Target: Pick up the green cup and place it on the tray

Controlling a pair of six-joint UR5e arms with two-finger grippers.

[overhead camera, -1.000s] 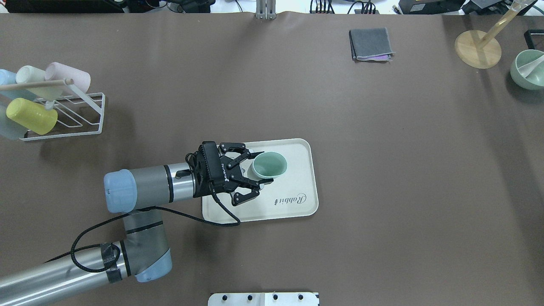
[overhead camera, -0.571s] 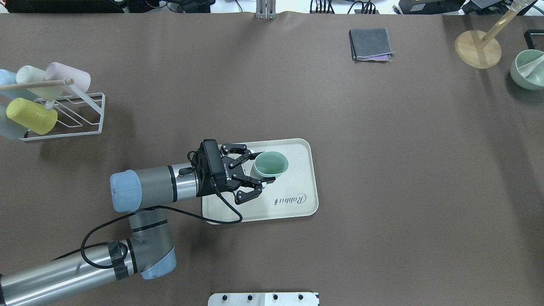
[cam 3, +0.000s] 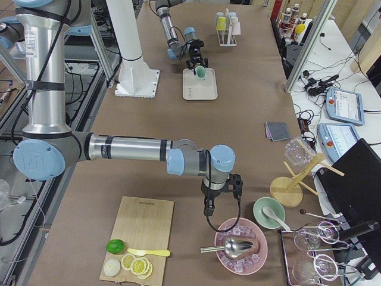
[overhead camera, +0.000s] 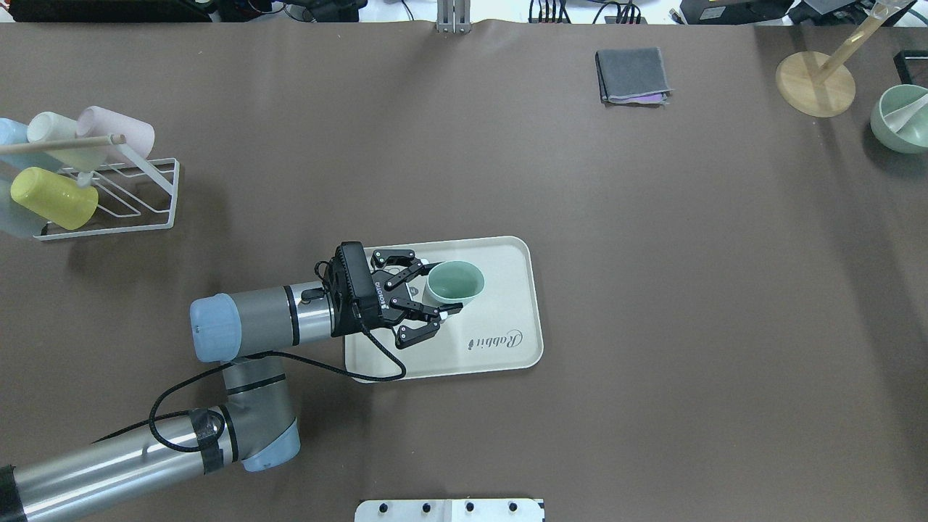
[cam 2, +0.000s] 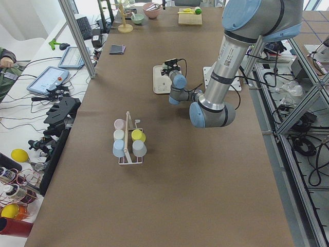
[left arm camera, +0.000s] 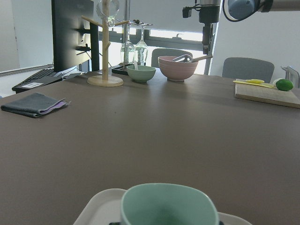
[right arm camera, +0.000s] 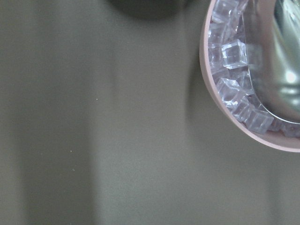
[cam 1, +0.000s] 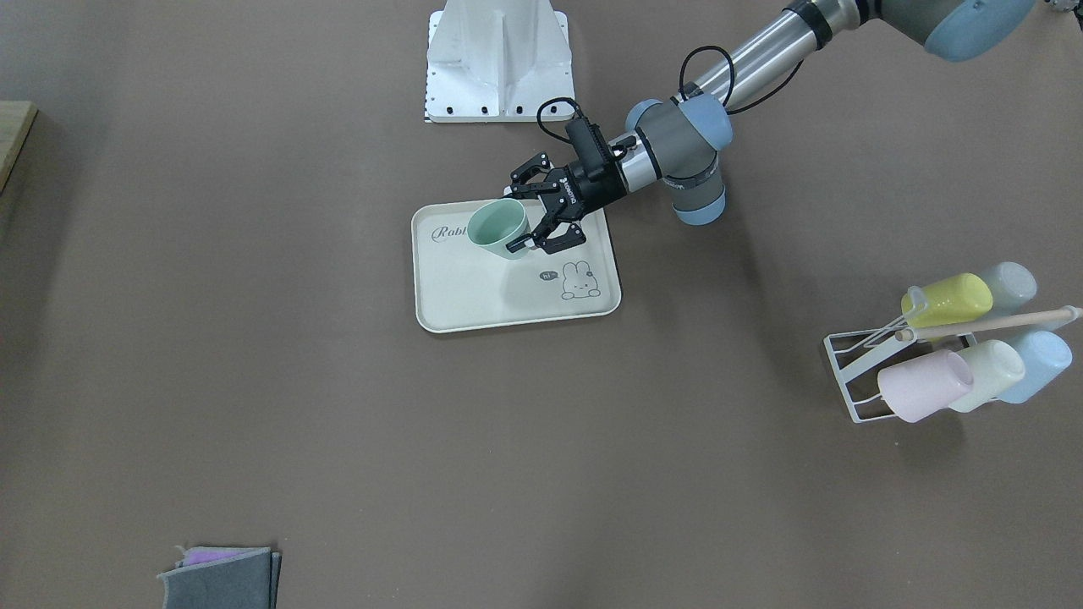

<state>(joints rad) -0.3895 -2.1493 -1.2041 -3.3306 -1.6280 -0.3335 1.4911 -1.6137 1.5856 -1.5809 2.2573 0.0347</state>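
green cup [overhead camera: 454,283] edged left in left claw [overhead camera: 444,286], matte mint.

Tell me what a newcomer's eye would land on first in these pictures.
First, the left pincer, clamped on the mint green cup, which it holds tilted over the cream tray in the middle of the table. Next, the cluster of pastel cups near the table's end on the robot's left.
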